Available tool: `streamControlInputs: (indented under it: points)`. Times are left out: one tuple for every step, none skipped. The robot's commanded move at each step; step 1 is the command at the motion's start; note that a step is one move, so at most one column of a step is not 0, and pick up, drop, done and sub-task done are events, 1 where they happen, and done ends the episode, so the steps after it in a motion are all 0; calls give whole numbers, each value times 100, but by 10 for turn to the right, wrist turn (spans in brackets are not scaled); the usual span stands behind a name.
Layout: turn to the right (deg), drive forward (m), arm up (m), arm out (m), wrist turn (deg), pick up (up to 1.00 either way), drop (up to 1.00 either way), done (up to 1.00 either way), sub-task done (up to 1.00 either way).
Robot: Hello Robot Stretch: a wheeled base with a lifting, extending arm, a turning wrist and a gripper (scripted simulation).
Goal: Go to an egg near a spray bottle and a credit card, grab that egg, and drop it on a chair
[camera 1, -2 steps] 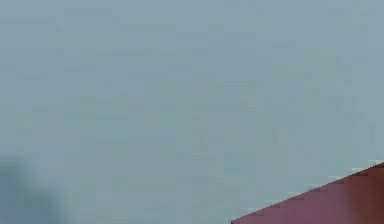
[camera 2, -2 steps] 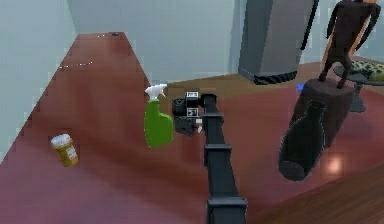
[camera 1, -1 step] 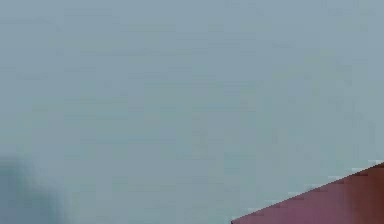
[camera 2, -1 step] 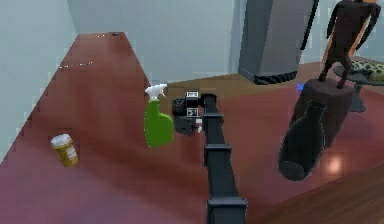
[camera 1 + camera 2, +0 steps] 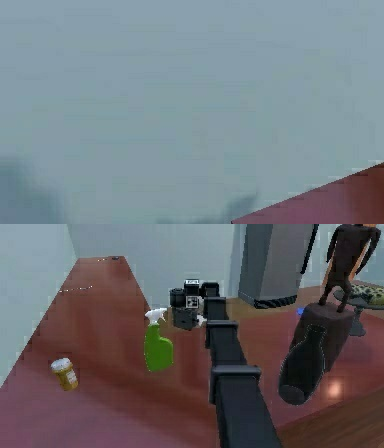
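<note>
A green spray bottle (image 5: 157, 348) with a white trigger head stands upright on a reddish-brown wooden surface (image 5: 100, 314) in the arm side view. The dark arm (image 5: 232, 374) rises from the bottom edge toward it. At the arm's far end the gripper (image 5: 172, 316) sits close to the bottle's head, just right of it. I cannot tell whether the gripper holds anything, nor whether it touches the bottle.
A small orange and white jar (image 5: 65, 374) stands at the left near a pale wall. A tall dark bottle (image 5: 305, 364) stands right of the arm. Behind it are a dark figure statue (image 5: 347, 264) and a grey cabinet (image 5: 270, 264). The forward view faces a grey wall with a reddish-brown corner (image 5: 340, 205).
</note>
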Motion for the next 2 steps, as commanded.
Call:
streamControlInputs:
  points:
    - [0, 0, 2, 0, 0, 0, 0, 0, 0]
    - [0, 0, 0, 0, -450, 0, 0, 0, 0]
